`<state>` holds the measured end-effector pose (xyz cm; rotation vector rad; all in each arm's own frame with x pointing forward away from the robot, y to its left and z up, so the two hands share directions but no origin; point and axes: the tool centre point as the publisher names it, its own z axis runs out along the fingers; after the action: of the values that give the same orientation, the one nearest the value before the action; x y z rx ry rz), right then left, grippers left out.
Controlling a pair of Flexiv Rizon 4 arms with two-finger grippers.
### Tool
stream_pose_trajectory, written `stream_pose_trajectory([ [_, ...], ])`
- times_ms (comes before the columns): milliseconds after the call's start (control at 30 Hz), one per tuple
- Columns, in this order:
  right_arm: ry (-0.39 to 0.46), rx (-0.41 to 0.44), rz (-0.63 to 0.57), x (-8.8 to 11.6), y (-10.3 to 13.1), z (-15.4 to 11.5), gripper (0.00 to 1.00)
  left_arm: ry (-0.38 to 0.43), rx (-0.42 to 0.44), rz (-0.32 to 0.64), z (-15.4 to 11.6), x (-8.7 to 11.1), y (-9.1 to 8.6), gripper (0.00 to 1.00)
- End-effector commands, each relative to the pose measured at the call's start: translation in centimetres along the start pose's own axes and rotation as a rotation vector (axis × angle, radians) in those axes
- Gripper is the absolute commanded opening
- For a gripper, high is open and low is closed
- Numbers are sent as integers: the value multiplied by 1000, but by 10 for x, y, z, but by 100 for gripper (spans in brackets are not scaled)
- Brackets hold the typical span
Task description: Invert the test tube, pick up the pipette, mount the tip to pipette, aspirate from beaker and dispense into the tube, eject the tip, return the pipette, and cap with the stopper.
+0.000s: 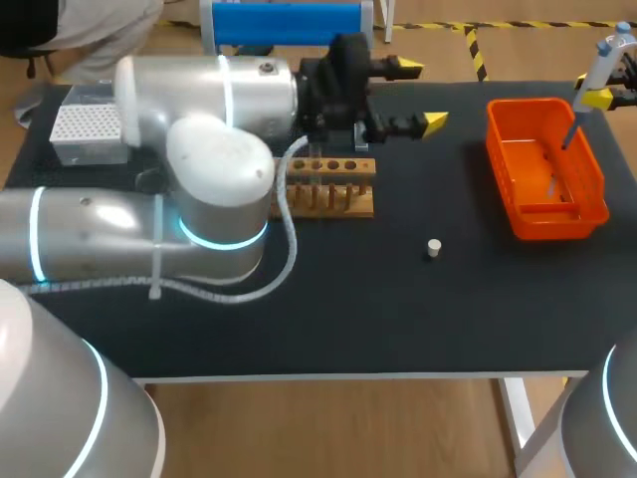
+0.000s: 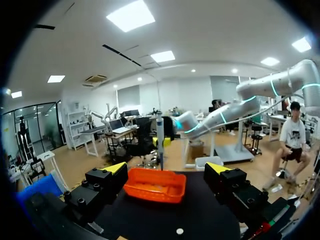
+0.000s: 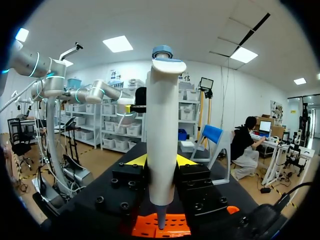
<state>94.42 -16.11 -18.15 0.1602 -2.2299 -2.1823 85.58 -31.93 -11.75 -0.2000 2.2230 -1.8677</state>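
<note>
My right gripper [image 1: 604, 82] is at the far right corner, above the orange basket [image 1: 545, 214], shut on the white pipette [image 1: 601, 58]. In the right wrist view the pipette [image 3: 162, 135] stands upright between the yellow tips of that gripper [image 3: 161, 161], its lower end pointing down at the basket [image 3: 145, 227]. My left gripper [image 1: 421, 96] hangs open and empty above the wooden tube rack [image 1: 329, 189]. In the left wrist view that gripper [image 2: 167, 168] faces the basket [image 2: 155, 185] and the pipette [image 2: 160, 140]. A small white stopper [image 1: 434, 247] lies mid-table. The beaker is hidden.
A white tip box [image 1: 86, 130] sits at the far left, partly behind my left arm [image 1: 199, 149], which covers much of the table's left half. The stopper [image 2: 179, 231] lies on the black table under the left gripper's line of sight.
</note>
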Motion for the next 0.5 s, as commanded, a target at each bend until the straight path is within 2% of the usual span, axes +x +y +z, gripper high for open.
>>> stream_pose_trajectory([
  [33,5,2,0,-1,0,-2,0,-14,142,1,-30,8,11,100],
  [500,5,2,0,-1,0,-2,0,-70,175,-43,-70,8,36,100],
])
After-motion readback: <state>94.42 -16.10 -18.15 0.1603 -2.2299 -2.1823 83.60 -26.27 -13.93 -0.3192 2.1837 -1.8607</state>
